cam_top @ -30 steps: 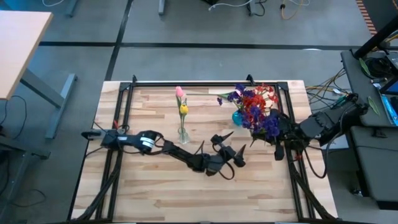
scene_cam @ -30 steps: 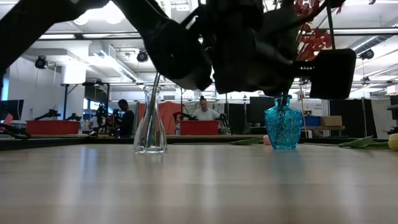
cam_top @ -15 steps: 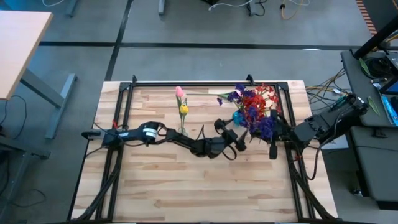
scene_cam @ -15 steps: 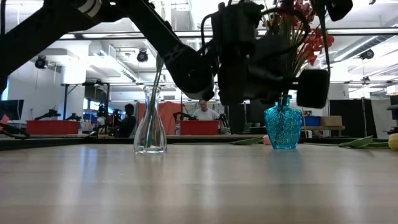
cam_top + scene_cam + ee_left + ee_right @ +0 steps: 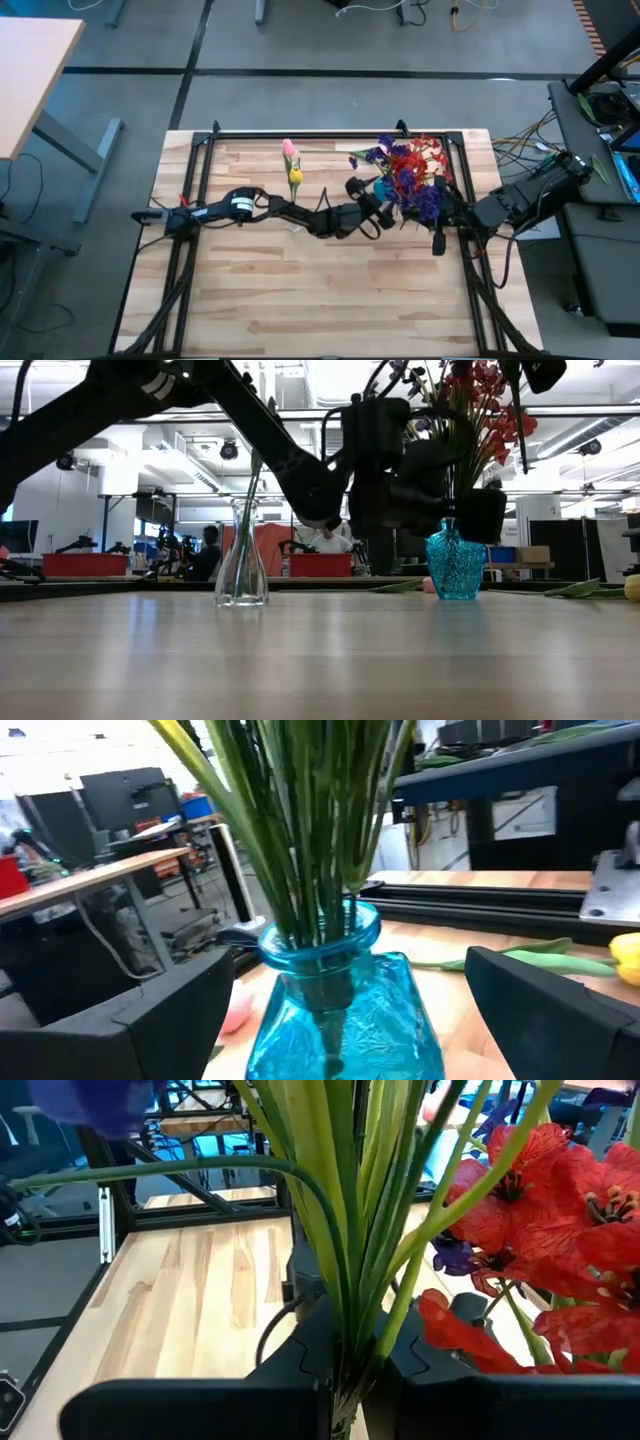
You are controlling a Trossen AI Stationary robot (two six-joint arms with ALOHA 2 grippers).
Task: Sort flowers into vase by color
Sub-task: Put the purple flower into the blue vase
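1. The left gripper [image 5: 377, 203] has its two fingers [image 5: 165, 1010] spread wide, one on each side of the blue vase [image 5: 338, 1000]. They do not visibly touch the glass, and nothing is held.
2. The right gripper [image 5: 345, 1380] is clenched around a bunch of green stems [image 5: 345, 1230], gripping the red and purple sprays [image 5: 412, 178] just beside the blue vase, near the table's right rail.
3. Vases counted: two. The blue vase [image 5: 455, 564] stands upright right of the table's middle, toward the far edge. The clear vase [image 5: 241, 555] stands upright left of it, well apart.
4. In the clear vase: one pink tulip bud [image 5: 289, 148] and one yellow tulip bud [image 5: 295, 175], both on green stems.
5. The red blossoms [image 5: 540, 1230] and purple blossoms [image 5: 377, 155] are too crowded to count; their stems run into the blue vase's mouth in the left wrist view.
6. Lying on the table beyond the blue vase: one yellow bud [image 5: 625, 956] with a green stem, and one pink bud [image 5: 235, 1010] partly hidden.
7. The left arm [image 5: 240, 209] reaches across the wooden table [image 5: 300, 290] from the left rail, passing in front of the clear vase; the right arm [image 5: 515, 205] comes in from the right.
8. Two people [image 5: 325, 540] sit in the room behind.
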